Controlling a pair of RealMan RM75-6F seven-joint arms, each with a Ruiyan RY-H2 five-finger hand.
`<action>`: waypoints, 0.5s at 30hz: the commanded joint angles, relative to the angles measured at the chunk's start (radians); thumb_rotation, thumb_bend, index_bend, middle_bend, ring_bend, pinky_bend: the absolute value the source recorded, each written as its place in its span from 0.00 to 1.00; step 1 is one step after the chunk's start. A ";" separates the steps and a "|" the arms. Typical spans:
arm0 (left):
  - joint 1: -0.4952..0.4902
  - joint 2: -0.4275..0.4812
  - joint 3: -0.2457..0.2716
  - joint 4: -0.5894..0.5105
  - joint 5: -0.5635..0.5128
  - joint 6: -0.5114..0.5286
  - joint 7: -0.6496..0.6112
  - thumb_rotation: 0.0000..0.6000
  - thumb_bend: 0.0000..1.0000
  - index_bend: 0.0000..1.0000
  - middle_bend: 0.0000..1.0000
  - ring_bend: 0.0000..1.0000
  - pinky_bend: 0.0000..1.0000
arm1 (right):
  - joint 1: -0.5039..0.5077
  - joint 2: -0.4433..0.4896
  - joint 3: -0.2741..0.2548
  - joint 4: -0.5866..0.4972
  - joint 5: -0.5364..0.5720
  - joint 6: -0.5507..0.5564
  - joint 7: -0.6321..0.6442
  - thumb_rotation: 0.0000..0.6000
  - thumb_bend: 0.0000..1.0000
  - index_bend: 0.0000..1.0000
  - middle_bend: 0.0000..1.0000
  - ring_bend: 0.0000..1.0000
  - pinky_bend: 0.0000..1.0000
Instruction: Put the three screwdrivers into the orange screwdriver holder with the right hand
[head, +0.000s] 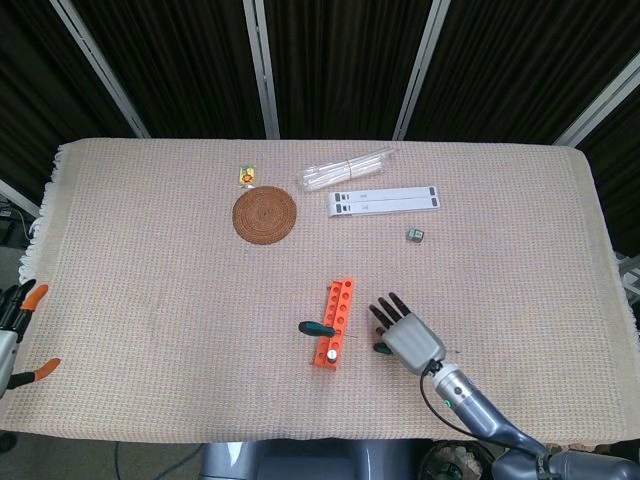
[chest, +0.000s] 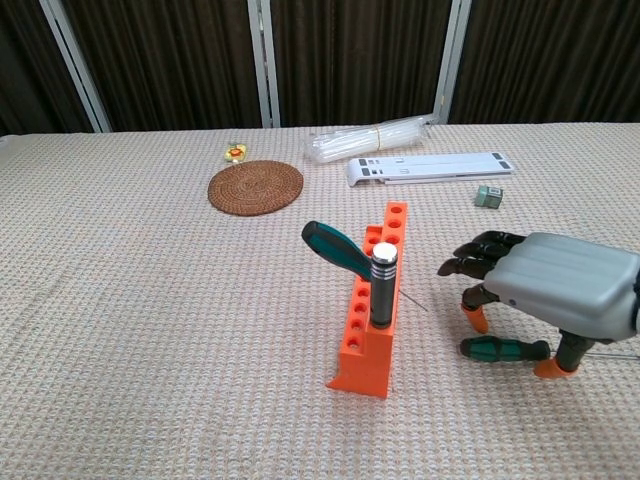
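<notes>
Cloth-covered table (head: 150, 300): three screwdrivers (chest: 505, 348).

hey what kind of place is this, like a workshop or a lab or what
Most likely a robot test lab, not a working workshop. A table under a woven beige cloth stands before dark curtains, with a staged mix of props: an orange screwdriver holder, a round woven coaster, and a robot's right hand.

no text, brand or number can be read in either view. the white strip (chest: 430, 167) at the far side of the table carries small dark printed marks, too fine to make out. the small yellow packet (head: 246, 176) beside the woven coaster (head: 265, 214) shows a red-and-yellow print, also illegible.
</notes>
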 joint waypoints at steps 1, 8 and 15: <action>-0.001 -0.003 0.000 0.004 -0.001 -0.001 -0.002 1.00 0.08 0.00 0.00 0.00 0.00 | 0.004 -0.007 0.001 0.023 0.002 0.001 -0.008 1.00 0.08 0.44 0.06 0.00 0.00; -0.005 -0.006 -0.002 0.005 0.002 -0.004 -0.002 1.00 0.08 0.00 0.00 0.00 0.00 | 0.020 -0.020 0.012 0.067 -0.002 -0.001 0.011 1.00 0.08 0.44 0.06 0.00 0.00; -0.002 -0.006 0.000 0.005 -0.003 -0.003 -0.001 1.00 0.08 0.00 0.00 0.00 0.00 | 0.043 -0.031 0.021 0.099 -0.014 -0.010 0.016 1.00 0.08 0.44 0.06 0.00 0.00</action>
